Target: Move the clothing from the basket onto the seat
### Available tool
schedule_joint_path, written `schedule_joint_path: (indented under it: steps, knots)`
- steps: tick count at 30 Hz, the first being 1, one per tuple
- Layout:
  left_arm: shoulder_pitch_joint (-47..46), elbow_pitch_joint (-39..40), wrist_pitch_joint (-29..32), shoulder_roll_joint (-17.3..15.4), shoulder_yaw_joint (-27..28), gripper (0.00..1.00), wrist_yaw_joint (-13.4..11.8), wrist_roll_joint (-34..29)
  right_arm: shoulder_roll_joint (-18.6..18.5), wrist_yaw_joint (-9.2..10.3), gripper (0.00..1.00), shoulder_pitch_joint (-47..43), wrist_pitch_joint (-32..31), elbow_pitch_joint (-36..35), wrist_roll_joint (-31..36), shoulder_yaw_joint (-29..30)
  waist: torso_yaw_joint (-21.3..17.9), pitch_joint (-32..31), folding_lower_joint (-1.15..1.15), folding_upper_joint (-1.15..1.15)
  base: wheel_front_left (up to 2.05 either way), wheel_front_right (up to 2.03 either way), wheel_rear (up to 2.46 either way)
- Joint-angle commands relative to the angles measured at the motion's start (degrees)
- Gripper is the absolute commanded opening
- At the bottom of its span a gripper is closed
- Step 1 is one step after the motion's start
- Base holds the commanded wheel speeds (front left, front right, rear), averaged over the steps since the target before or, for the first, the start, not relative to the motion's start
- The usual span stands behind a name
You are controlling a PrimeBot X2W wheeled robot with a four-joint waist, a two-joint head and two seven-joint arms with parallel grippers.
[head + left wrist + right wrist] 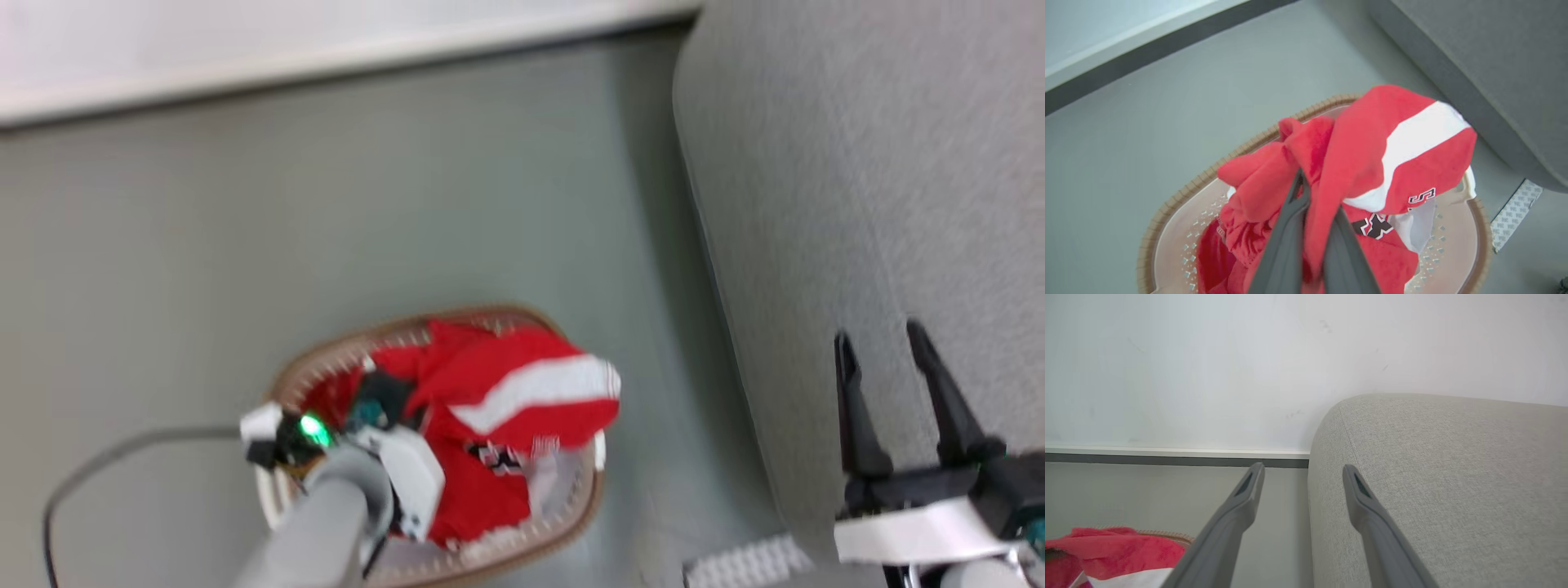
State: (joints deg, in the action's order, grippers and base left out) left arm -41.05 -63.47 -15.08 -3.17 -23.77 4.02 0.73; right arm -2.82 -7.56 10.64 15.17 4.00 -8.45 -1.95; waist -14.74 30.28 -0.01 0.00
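The basket [326,359], cream with a brown rim, stands on the floor left of the seat [857,163]. The red clothing [522,384] is piled in it; the white-striped piece [1412,139] bulges over the rim toward the seat, and a jersey with black lettering [1376,226] lies under it. My left gripper [1314,192] is shut on a fold of the red striped garment, and cloth hides one fingertip. In the head view my left gripper [384,404] is buried in the pile. My right gripper [882,347] hangs open and empty over the seat's edge [1433,477].
Grey floor lies around the basket, with a white wall and dark baseboard [1167,459] behind. A black cable [98,465] curves across the floor at the left. A white patterned strip [747,563] lies on the floor by the seat's base.
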Motion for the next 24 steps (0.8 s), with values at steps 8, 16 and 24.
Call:
schedule_joint_path:
  steps: [8,16,24]
  knots:
    - [13.81,13.96,-0.08,0.2,-1.23,0.0,0.43,4.58,-0.16,0.14,1.0,-9.55,-0.02,1.49,2.61,3.94,10.32,-22.0,0.01,0.0,0.0,0.0,0.0]
    - [23.32,27.65,-0.09,-0.09,-0.51,0.0,-1.08,8.07,-0.16,0.14,1.0,-15.82,-0.02,0.3,3.78,5.99,14.11,-29.75,0.01,0.0,0.0,0.0,0.0]
    - [30.02,41.05,-0.04,-2.6,1.68,0.0,-2.67,9.84,-0.26,0.14,1.0,-19.14,-0.02,-2.26,4.76,5.63,16.5,-32.84,0.01,0.0,0.0,0.0,0.0]
